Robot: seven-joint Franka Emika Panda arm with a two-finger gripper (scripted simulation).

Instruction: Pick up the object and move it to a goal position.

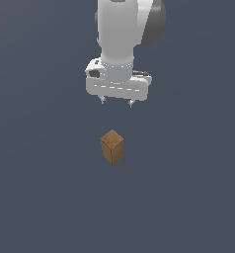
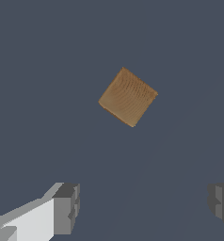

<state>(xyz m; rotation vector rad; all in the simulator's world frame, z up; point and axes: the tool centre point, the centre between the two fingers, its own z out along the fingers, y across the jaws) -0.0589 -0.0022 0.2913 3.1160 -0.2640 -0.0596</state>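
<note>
The object (image 1: 112,147) is a small brown wood-grained block, taller than wide, standing upright on the dark grey floor with one corner turned toward the exterior camera. My white gripper (image 1: 116,103) hangs above it, well clear of its top, and is open with nothing between the fingers. In the wrist view the object (image 2: 128,97) shows from above as a rotated square, apart from the two grey fingertips (image 2: 67,208), which stand wide apart at the frame's edge.
A flat dark grey surface (image 1: 40,197) stretches all around the block. The white arm (image 1: 122,29) rises out of the frame above the gripper.
</note>
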